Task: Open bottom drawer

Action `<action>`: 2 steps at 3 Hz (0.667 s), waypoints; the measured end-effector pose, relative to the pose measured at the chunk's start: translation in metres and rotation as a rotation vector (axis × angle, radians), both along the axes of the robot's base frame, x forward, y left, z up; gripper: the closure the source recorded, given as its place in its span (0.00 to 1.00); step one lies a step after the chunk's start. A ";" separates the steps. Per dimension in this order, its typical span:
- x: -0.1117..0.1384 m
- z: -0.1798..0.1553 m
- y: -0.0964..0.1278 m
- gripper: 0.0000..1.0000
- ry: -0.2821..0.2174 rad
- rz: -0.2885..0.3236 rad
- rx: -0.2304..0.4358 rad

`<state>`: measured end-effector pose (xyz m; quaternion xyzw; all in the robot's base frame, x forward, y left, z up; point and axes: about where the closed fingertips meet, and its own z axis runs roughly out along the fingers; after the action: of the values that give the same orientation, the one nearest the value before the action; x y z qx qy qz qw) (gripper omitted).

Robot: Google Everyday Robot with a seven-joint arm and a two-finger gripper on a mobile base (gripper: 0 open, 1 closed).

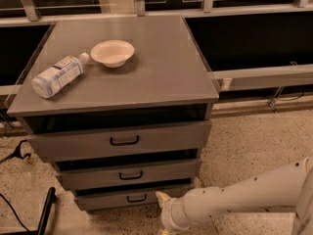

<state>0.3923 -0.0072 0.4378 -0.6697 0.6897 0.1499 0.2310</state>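
Basically, a boxy grey cabinet (207, 131) w/ matte flat panels stands on a speckled, stone-look floor (244, 146). Its worktop (161, 67) is a smooth grey slab, roughly square.

The arm (244, 196) comes in from the lower right: a cream tube, rounded, dotted w/ small holes, ending in a ribbed collar.

Three flat drawer fronts are stacked, w/ a dark gap above each: top drawer (166, 138) the tallest, middle drawer (168, 169) below it, and the bottom drawer (105, 200) lowest, next to the floor and the shallowest-looking.

A clear plastic bottle (56, 76) w/ a white label lies on its side at the worktop's left. Near its cap sits a round, shallow cream bowl (113, 53), upright.

The pincer (164, 199) is low, in front of the bottom drawer's right part, just right of its thin black bar handle (136, 198). Only a pale pointed tip shows, but it's fully open and holds nothing; I can't tell whether it touches the front.
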 end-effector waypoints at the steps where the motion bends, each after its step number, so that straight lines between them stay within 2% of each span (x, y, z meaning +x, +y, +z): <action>1: 0.017 -0.015 -0.003 0.00 -0.050 0.002 0.008; 2: 0.033 -0.034 -0.008 0.00 -0.073 -0.005 0.033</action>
<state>0.4252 -0.0150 0.4039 -0.6691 0.6798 0.1363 0.2676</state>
